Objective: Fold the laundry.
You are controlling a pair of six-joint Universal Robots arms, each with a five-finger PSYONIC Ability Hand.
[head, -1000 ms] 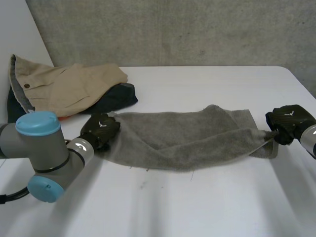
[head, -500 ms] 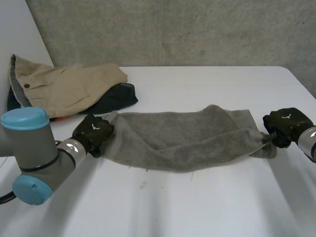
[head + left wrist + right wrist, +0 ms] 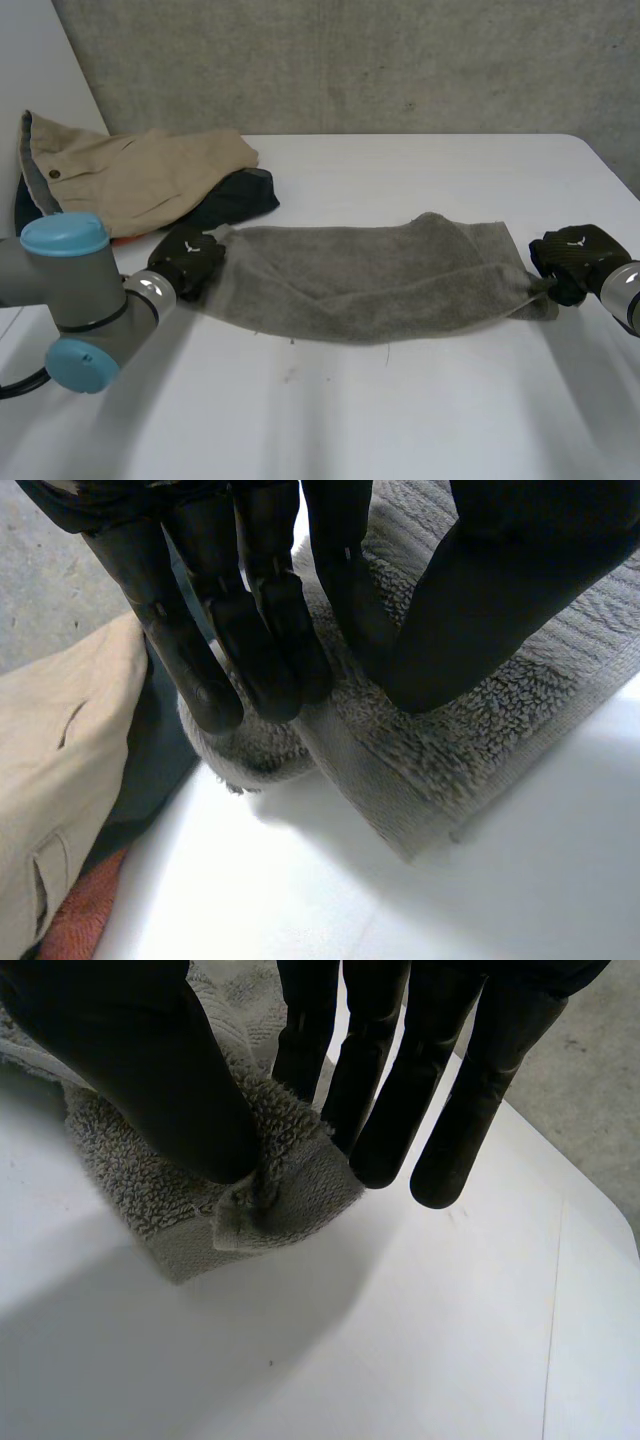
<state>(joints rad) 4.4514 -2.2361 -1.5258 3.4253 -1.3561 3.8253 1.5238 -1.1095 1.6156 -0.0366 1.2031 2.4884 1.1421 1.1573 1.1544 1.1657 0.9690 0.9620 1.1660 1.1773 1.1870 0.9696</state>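
Observation:
A grey towel (image 3: 370,280) lies loosely folded lengthwise across the middle of the white table (image 3: 400,420), pulled out between both hands. My left hand (image 3: 188,262) is at the towel's left end, beside the clothes pile. In its wrist view the fingers (image 3: 250,630) and thumb pinch the towel's edge (image 3: 400,750). At the right end, my right hand (image 3: 572,255) grips a corner. There the thumb (image 3: 130,1070) presses the folded towel corner (image 3: 280,1190) against the fingers.
A pile of clothes sits at the table's back left: tan trousers (image 3: 140,175) over a dark garment (image 3: 235,200), with an orange cloth (image 3: 85,910) under them. The pile lies right beside my left hand. A concrete wall (image 3: 350,60) runs behind the table.
My left hand has moved left and back toward the pile, and its fingers have closed on the towel's end. The towel lies almost unchanged. The right hand has shifted slightly inward.

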